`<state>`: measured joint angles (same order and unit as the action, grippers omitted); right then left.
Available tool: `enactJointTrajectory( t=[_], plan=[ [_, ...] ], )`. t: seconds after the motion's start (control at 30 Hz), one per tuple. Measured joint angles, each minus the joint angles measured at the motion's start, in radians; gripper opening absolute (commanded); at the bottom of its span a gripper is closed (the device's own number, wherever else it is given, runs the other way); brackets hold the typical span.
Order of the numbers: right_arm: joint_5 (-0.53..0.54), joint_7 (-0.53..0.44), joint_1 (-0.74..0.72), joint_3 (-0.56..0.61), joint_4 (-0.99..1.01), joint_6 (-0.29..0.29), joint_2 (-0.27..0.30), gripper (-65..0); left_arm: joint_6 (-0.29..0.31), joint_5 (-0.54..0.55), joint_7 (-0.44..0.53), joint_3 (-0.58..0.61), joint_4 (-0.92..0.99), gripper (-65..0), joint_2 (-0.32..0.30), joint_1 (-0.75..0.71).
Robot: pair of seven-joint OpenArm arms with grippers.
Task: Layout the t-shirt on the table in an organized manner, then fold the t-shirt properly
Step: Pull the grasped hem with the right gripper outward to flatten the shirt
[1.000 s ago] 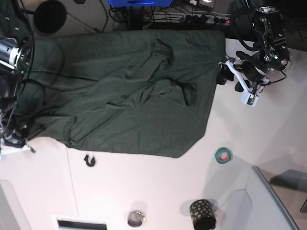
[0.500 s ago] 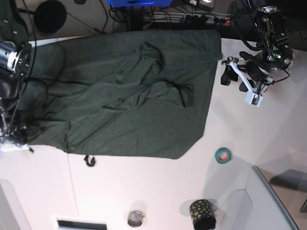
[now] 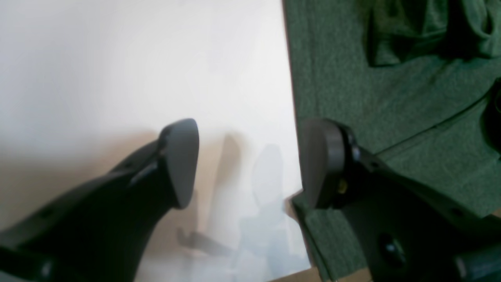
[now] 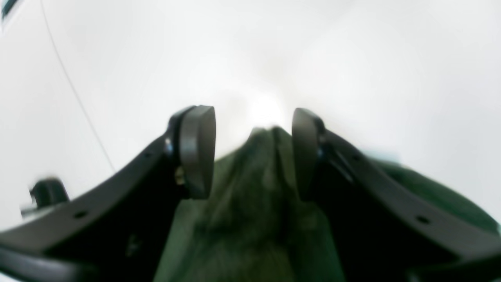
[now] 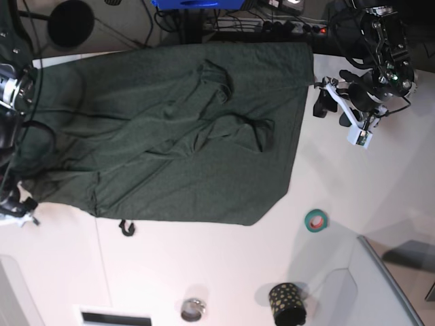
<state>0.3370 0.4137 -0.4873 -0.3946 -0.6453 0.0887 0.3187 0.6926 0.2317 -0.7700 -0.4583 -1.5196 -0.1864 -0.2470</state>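
The dark green t-shirt (image 5: 170, 129) lies spread over the far half of the white table (image 5: 204, 272), with creases and a bunched fold near its middle. My left gripper (image 5: 332, 109) hovers open just off the shirt's right edge. In the left wrist view the left gripper (image 3: 250, 164) has nothing between its fingers, and the t-shirt's (image 3: 391, 98) straight edge runs under the right finger. My right gripper (image 5: 15, 207) is at the shirt's lower-left corner. In the right wrist view the right gripper (image 4: 252, 152) stands with its jaws apart, a raised ridge of the t-shirt (image 4: 262, 188) loose between them.
A teal tape roll (image 5: 315, 220), a black dotted cup (image 5: 286, 303), a small metal ring (image 5: 192, 310) and a black clip (image 5: 126, 228) lie on the near part of the table. A grey bin corner (image 5: 387, 278) is at the lower right. Cables and a power strip (image 5: 272, 26) run along the back.
The right gripper has opened and let go of the shirt's corner. The shirt's left side has been drawn out to the left. The left gripper has shifted slightly away from the shirt's right edge.
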Motion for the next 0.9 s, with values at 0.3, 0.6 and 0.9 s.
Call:
enactJointTrajectory(
  t=[0.3,0.6,0.9],
  plan=[
    [0.008,0.058,0.060,-0.004,-0.083,-0.001,-0.030,-36.9,0.000,0.000,0.003,0.002,0.019,-25.3,0.000,0.003],
    [0.004,0.055,0.059,-0.005,-0.036,-0.002,-0.028,-36.9,0.000,0.000,0.003,0.002,0.021,-25.3,0.000,0.003],
    [0.003,0.034,0.061,-0.005,0.032,0.002,-0.034,-37.8,0.000,0.000,0.003,0.002,0.021,-25.3,0.000,0.003]
  ],
)
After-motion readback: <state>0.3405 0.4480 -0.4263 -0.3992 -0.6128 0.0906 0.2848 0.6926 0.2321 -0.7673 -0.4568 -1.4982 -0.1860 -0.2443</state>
